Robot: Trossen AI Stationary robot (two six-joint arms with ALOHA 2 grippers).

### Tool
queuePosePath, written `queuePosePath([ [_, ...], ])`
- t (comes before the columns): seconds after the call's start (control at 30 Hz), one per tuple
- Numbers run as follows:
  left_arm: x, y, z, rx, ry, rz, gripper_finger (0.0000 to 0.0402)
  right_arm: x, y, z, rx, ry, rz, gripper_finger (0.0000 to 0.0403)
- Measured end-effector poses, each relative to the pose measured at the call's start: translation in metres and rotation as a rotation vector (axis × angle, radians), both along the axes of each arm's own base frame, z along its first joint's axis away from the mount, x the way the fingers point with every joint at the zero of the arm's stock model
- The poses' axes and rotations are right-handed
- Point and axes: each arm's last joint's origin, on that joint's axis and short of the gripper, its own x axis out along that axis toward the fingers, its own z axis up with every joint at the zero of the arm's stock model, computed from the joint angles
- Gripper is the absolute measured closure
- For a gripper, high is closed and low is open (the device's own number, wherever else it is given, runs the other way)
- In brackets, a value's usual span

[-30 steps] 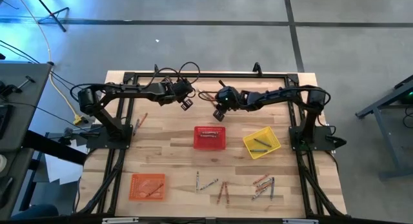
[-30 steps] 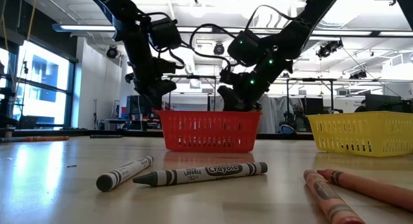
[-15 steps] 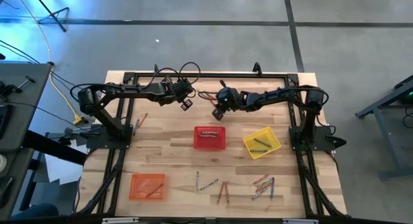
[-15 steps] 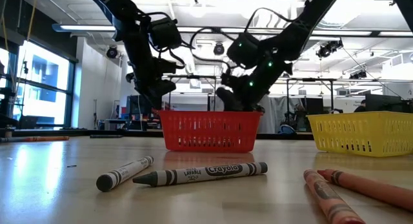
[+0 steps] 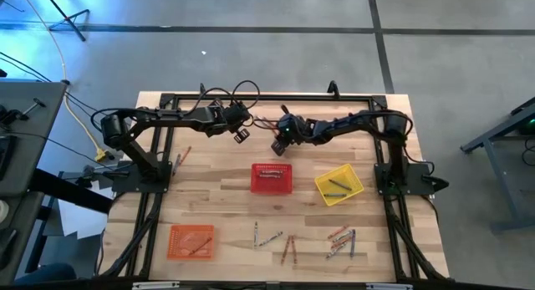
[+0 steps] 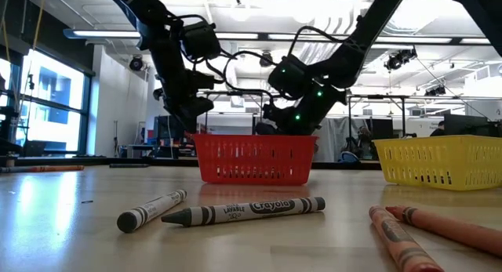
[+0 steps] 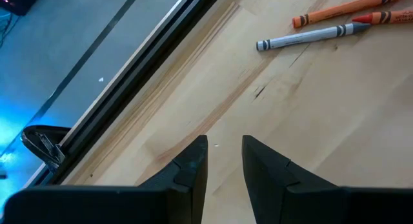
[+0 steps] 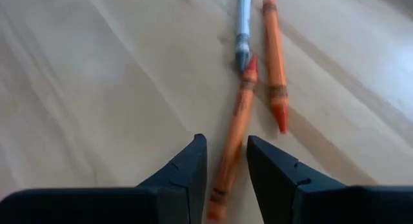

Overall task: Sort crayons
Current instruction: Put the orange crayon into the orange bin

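Note:
Three crayons lie on the table's far middle (image 5: 266, 123): a red-orange one (image 8: 235, 137), an orange one (image 8: 275, 88) and a grey one (image 8: 243, 24). The left wrist view shows them farther off (image 7: 322, 24). My right gripper (image 8: 226, 166) hovers just over the red-orange crayon's near end, its fingers a little apart, one on each side of the crayon; in the high view it is at far centre (image 5: 278, 145). My left gripper (image 7: 224, 159) hangs over bare wood left of them (image 5: 242, 136), fingers a little apart and empty.
A red basket (image 5: 272, 178) stands mid-table, a yellow basket (image 5: 338, 185) to its right and an orange basket (image 5: 191, 241) at the near left, each with crayons in it. Several loose crayons (image 5: 290, 248) lie along the near edge. Two crayons lie at the left.
My right gripper has gone a little down, toward the three crayons at the far middle. My left gripper has kept still.

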Motion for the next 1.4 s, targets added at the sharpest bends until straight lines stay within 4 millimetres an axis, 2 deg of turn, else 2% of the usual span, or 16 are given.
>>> queuePosePath([
  [0.27, -0.001, 0.000, 0.000, -0.009, 0.010, -0.010, 0.0318, 0.008, -0.003, 0.004, 0.010, 0.040, 0.030, 0.0295],
  [0.47, -0.002, -0.001, -0.001, -0.020, 0.030, -0.011, 0.0318, 0.019, -0.001, 0.016, 0.018, 0.040, 0.147, 0.0295],
  [0.9, -0.004, -0.002, -0.002, -0.030, 0.043, -0.004, 0.0318, 0.016, -0.008, 0.019, 0.029, 0.117, 0.142, 0.0295],
  [1.07, -0.004, -0.002, -0.002, -0.030, 0.042, -0.004, 0.0318, 0.016, -0.023, 0.026, -0.037, 0.124, 0.076, 0.0295],
  [1.17, -0.004, -0.002, -0.002, -0.030, 0.042, -0.004, 0.0318, 0.016, -0.031, 0.032, -0.022, 0.099, 0.120, 0.0292],
  [1.4, -0.004, -0.002, -0.002, -0.030, 0.042, -0.004, 0.0318, 0.016, -0.045, 0.039, -0.034, 0.077, 0.177, 0.0254],
])
